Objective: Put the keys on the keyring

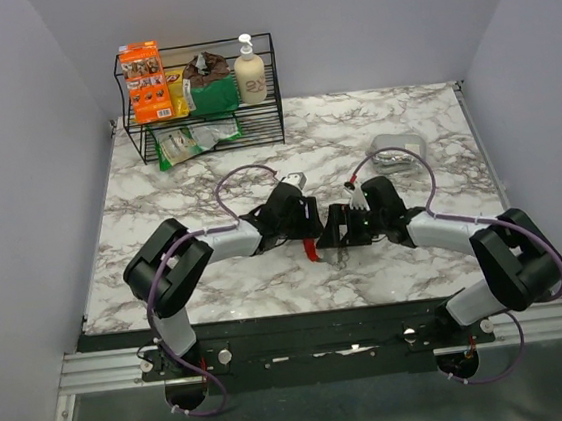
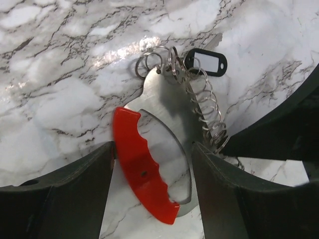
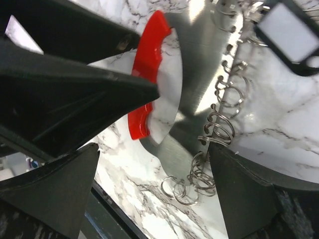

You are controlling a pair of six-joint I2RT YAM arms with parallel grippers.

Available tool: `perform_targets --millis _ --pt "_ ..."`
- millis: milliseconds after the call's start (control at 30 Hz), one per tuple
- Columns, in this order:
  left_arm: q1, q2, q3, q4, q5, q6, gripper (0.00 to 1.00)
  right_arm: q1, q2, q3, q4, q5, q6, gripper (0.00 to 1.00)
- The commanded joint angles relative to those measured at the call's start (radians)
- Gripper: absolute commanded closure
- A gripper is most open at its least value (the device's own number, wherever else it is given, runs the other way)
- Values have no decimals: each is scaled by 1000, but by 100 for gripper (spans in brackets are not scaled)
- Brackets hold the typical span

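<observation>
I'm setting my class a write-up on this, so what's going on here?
Two robot arms meet mid-table over the keyring, a flat metal piece with a red grip and a row of split rings along one edge. It lies on the marble table between the open fingers of the left gripper. The right gripper, also wide open, hovers over the ring side. A black key tag sits by the end rings; whether it is threaded on is unclear.
</observation>
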Motion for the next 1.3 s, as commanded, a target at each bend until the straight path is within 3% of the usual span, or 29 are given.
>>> perform_targets --millis 0,500,633,800,1000,1267 --pt "1 69 45 -40 59 33 28 19 -20 -52 -24 -40 25 0" --pt "3 202 237 -58 190 60 28 57 8 -74 146 -123 114 0" --pt "11 182 273 -107 153 79 29 66 -6 -31 48 -42 97 0" --pt "40 79 280 -150 96 117 28 66 -98 -8 -53 58 59 0" --pt "70 -54 260 -259 43 154 27 66 -161 24 -133 29 13 0" --pt "81 -267 57 -328 20 119 27 65 -187 92 -196 121 -69 0"
